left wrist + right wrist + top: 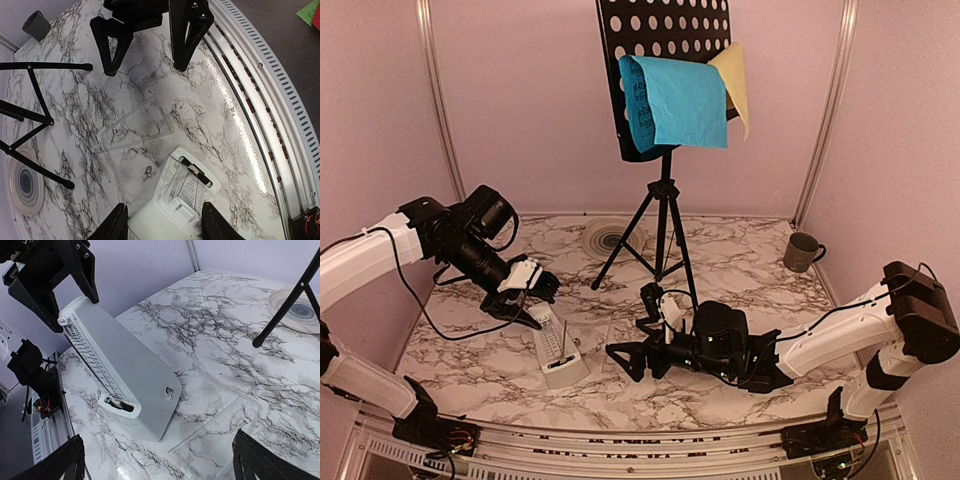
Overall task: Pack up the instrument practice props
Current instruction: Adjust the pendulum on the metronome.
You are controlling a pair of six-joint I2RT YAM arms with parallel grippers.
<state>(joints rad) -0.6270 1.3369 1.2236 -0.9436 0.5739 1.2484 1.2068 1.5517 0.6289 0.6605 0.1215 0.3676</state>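
Note:
The white pyramid metronome (560, 355) stands on the marble table, front left. My left gripper (535, 303) is half open around its top; in the left wrist view its fingers (116, 225) flank the metronome (185, 195). A clear cover (137, 125) lies flat beside it. My right gripper (633, 328) is open and empty, low over that cover (220, 440), just right of the metronome (130, 365). The black hole-punched music stand (665, 30) stands at the back on tripod legs (660, 240), with a blue page (675, 100) and a yellow page (738, 75) draped over it.
A dark mug (802, 251) stands at the back right and also shows in the left wrist view (36, 25). A round ringed disc (605, 238) lies by the tripod's left leg. Pink walls close in three sides. A metal rail (260, 110) runs along the near edge.

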